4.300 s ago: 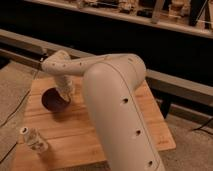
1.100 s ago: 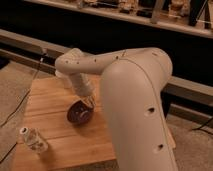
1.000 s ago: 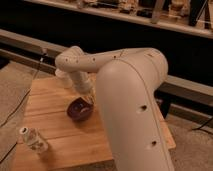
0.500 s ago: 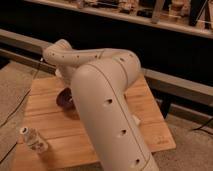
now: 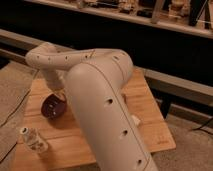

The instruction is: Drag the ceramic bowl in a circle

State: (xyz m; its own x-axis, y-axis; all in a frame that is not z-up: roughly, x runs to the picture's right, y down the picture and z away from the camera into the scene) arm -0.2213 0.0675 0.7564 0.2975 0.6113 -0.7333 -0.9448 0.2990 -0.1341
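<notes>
Bowl (image 5: 52,107), ceramic, glossy maroon, round, shallow, sits on left part of slatted wooden table (image 5: 145,107). Gripper (image 5: 59,97) clenched at its upper rim; grasp unclear. Small clear bottle (image 5: 33,140) lies near table's front-left corner.

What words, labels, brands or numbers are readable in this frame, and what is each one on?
None can be read.
On the small bottle: any print is too blurred.
On the shelf items: too blurred.
On the ceramic bowl and the gripper at its rim: no markings visible.
</notes>
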